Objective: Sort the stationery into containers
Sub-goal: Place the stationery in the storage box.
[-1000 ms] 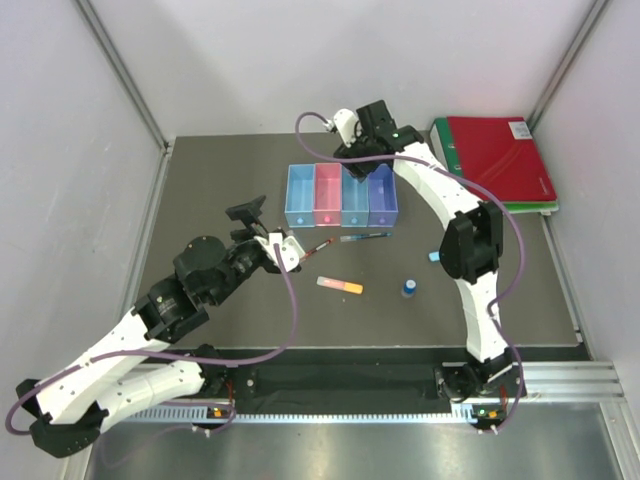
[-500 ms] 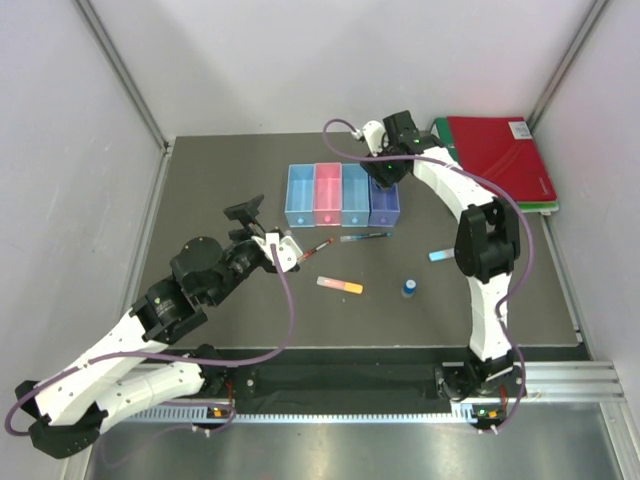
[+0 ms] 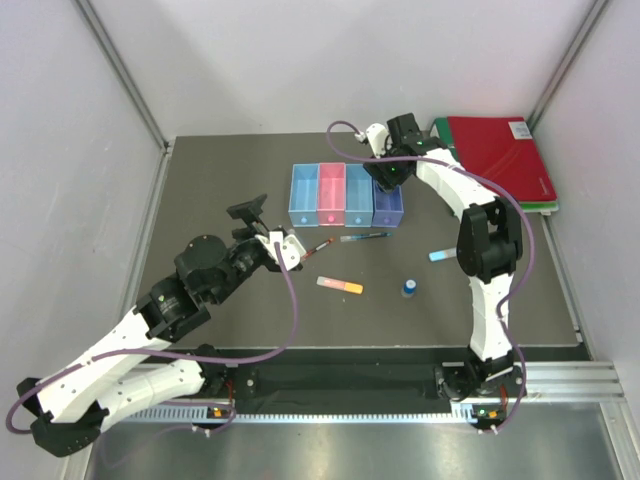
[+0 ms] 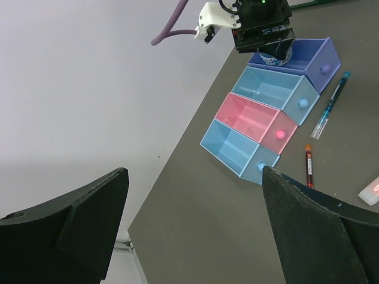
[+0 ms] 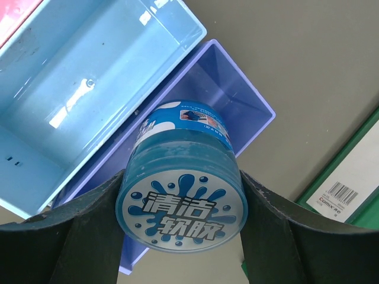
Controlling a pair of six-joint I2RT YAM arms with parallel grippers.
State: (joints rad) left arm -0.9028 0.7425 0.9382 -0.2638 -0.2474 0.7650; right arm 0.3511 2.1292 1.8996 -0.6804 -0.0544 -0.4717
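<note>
Both arms are white moulded shells with black joint housings. The left arm [image 3: 110, 360], below and left of the row of bins [image 3: 346, 196], has thick links and a bulky black elbow. The right arm [image 3: 487, 310], right of the bins, is slimmer. A purple cable [image 3: 293, 300] trails along each and ends in a white plug [image 4: 216, 16]. The left gripper [image 4: 194, 171] and right gripper [image 5: 182, 177] have broad, matt black wedge fingers. A green light [image 4: 261, 2] glows on the right wrist.

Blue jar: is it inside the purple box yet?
Yes, its lower end is. The right gripper holds the blue jar with its lower end in the purple box.
</note>
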